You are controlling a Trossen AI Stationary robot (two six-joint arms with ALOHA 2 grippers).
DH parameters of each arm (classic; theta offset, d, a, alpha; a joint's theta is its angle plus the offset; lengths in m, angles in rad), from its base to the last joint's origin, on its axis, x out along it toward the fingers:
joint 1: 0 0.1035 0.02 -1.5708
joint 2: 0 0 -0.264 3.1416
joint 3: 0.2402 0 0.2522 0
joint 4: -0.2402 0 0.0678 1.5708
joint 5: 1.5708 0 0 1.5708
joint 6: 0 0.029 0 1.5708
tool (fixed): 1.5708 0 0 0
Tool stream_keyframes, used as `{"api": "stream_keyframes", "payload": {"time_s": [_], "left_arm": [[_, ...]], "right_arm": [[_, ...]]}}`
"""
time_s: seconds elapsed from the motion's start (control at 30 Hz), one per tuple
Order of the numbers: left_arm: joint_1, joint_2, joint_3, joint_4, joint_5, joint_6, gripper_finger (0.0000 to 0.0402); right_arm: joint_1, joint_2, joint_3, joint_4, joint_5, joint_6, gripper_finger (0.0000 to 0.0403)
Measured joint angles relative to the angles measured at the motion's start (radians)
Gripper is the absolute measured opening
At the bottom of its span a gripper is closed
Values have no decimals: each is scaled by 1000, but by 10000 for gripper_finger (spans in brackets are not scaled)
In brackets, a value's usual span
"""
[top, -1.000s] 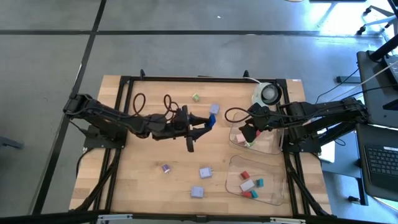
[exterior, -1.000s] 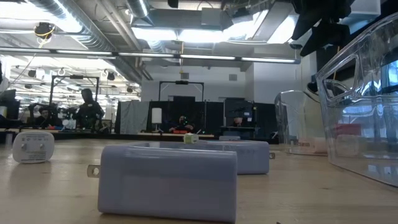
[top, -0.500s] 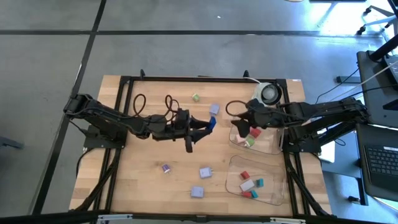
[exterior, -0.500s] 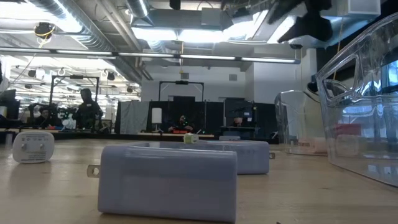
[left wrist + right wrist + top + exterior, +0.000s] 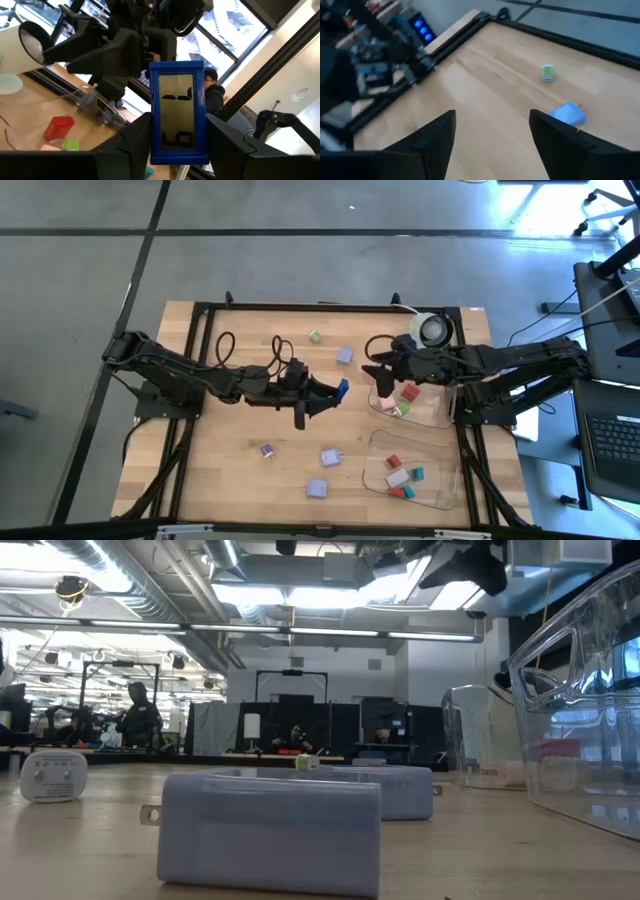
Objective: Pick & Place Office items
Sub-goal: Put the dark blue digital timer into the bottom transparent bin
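Office items are spread over the desk (image 5: pixel 240 470) and in two clear trays. One of them, a blue digital clock, is clamped between the fingers of the left pincer (image 5: pixel 328 392), which is held over the middle of the desk, and the clock's face shows in the middle of the left wrist view.

The right pincer (image 5: pixel 376 373) is seen at the far-left corner of the upper tray (image 5: pixel 440 418) with its fingers spread apart and nothing between them. Beyond those fingers, in the right wrist view, a green piece (image 5: pixel 547 72) and a light blue piece (image 5: pixel 568 113) are shown lying apart on bare wood.

Inside the upper tray a red piece (image 5: pixel 410 392), a pink piece (image 5: pixel 388 404) and a green one (image 5: pixel 402 409) are gathered close together. The lower tray (image 5: pixel 378 442) is seen to hold red, white and teal pieces.

On the open desk, three lavender pieces lie toward the front edge: one small (image 5: pixel 266 450), one (image 5: pixel 330 457) beside it, one (image 5: pixel 317 489) nearest the edge. A white lamp is set at the far right corner, just behind the right arm.
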Motion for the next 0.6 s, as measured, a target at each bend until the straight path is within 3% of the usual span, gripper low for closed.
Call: {"api": "stream_keyframes", "payload": {"time_s": [0.27,0.43,0.6], "left_arm": [[0,0,0,1,38,-46,157],[-3,0,0,1,138,-132,159],[-26,0,0,6,231,-190,155]], "right_arm": [[-3,72,0,163,-103,-86,256],[-21,108,0,290,-445,-508,256],[-16,97,0,264,-501,-726,256]]}}
